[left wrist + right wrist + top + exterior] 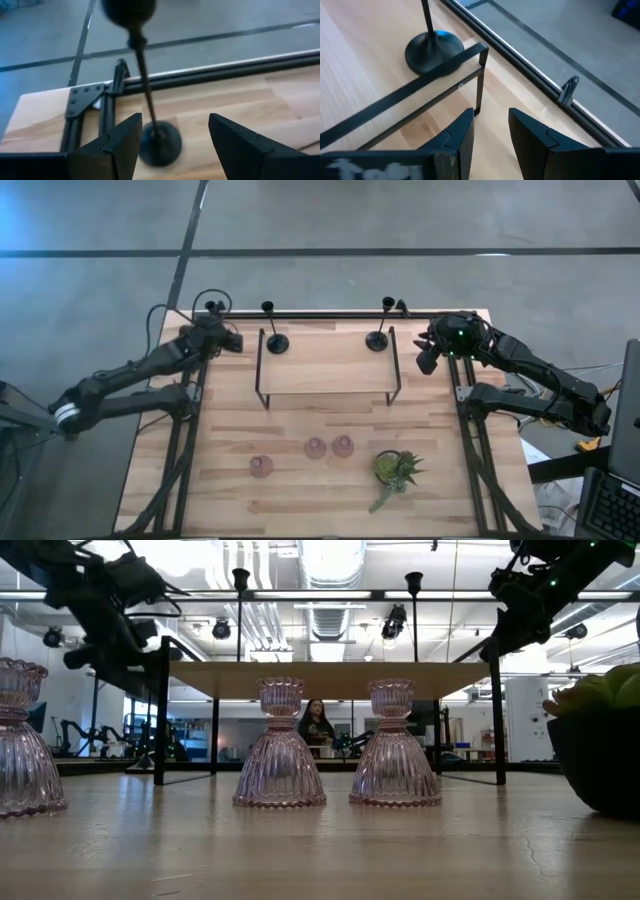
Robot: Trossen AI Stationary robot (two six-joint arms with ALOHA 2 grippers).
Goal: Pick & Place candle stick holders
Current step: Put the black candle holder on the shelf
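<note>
Two slim black candle stick holders stand on their disc bases on a raised wooden shelf. A third black holder stands on the table by the far left corner, its base on the wood. My left gripper is open, with one finger on each side of that stem and not touching it; it also shows in the high view. My right gripper is open and empty by the shelf's far right corner. Three pink glass holders stand near the front.
A green spiky potted plant stands at the front right, right of the pink holders. The shelf's black metal legs and rail lie close in front of my right gripper. A black rail runs along the table's far edge.
</note>
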